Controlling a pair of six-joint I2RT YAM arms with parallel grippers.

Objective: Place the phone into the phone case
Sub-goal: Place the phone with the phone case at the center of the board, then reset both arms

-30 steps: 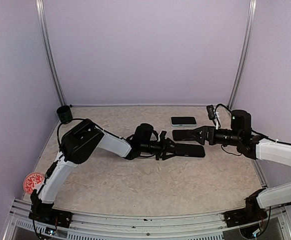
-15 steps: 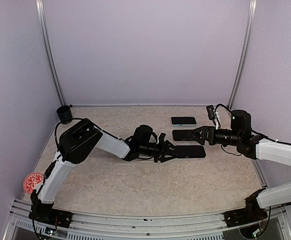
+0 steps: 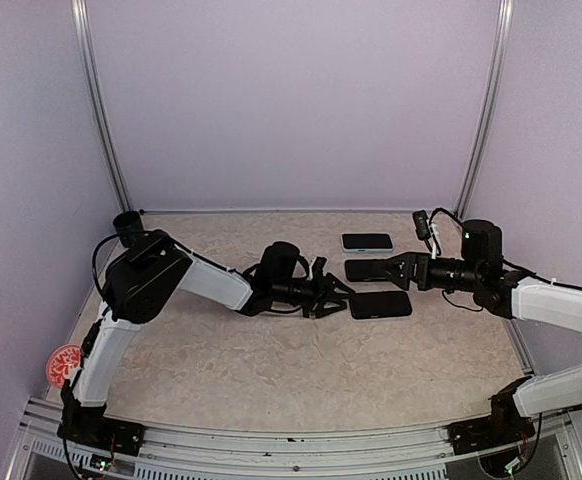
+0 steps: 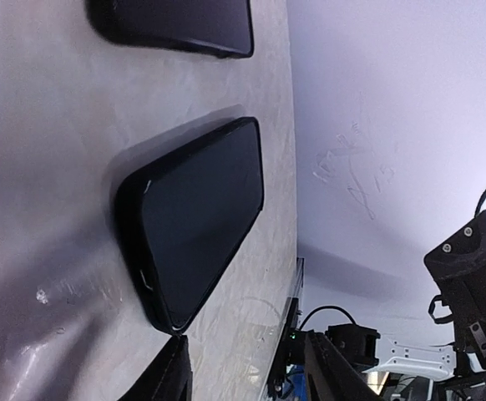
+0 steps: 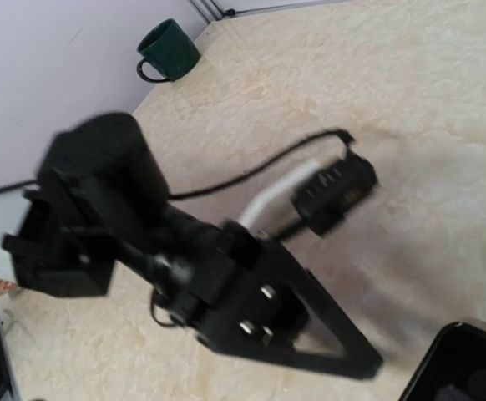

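- While the left tool (image 3: 336, 298) gapes empty beside the glossy black rimmed slab (image 3: 380, 304), back up and away from it.
- Right tool (image 3: 381, 270) spread wide at the second flat black slab (image 3: 359, 270); hold it steady.

Soft even overhead light, lavender tint, diffuse shadow on the worktop (image 4: 43, 125) beside the black slab (image 4: 197, 221), faint sheen on its face, left arm (image 5: 143, 251) motion-blurred in right wrist view

Pale lilac walls (image 3: 291, 100) on three sides; silver corner posts (image 3: 99, 120); beige mottled tabletop (image 3: 271, 370); even, soft light.
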